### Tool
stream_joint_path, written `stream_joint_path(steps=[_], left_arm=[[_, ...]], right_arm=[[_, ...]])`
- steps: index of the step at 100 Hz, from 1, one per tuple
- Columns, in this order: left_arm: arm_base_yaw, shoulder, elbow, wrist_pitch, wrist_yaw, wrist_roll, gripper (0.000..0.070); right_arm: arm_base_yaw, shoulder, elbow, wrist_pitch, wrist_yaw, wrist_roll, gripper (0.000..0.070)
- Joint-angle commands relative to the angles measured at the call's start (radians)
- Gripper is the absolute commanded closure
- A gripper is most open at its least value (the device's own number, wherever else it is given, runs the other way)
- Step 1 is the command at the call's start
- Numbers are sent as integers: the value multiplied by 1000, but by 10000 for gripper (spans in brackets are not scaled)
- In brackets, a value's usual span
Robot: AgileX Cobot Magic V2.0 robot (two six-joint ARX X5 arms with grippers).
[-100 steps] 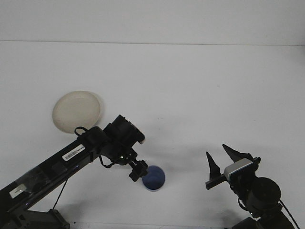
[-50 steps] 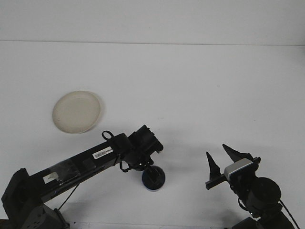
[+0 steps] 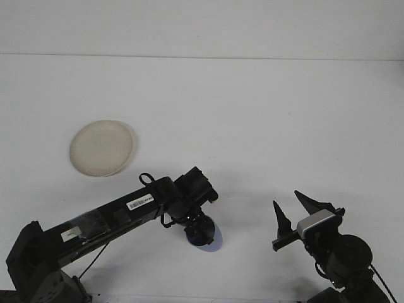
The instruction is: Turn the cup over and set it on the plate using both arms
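The plate (image 3: 101,148) lies well up and left of the left hand (image 3: 201,232), which apparently grips the tilted blue cup (image 3: 209,238) directly beneath it; the right hand (image 3: 291,210), spread wide, waits to the right.

A plain white table (image 3: 265,113) meets a white wall (image 3: 202,25).

This looks like a robot test bench in a lab: a bare white table (image 3: 265,113) runs to a plain pale wall (image 3: 202,25) at its far edge, and two black robot arms rise from its near edge.
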Motion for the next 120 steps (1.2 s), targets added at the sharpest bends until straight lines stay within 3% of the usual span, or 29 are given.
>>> stream_joint_path(steps=[1,16,32,41,85,120], left_arm=[[5,5,53,-9,-10,-2,686],[68,-5,175,-89,-18,18,686],[191,-11,333,-200,-117,68,686],[296,-11,409,-245,-137,93,686],[836,-10,485,-314,-138,106,686],[1015,100,485,-305,-138,104,686]], right_arm=[[5,0,3,11,1,3,299],[5,0,3,11,1,3,299],[5,0,3,11,2,2,299],[5,0,3,11,3,2,299],[5,0,3,9,5,2,299],[5,0,3,9,5,-4,299]])
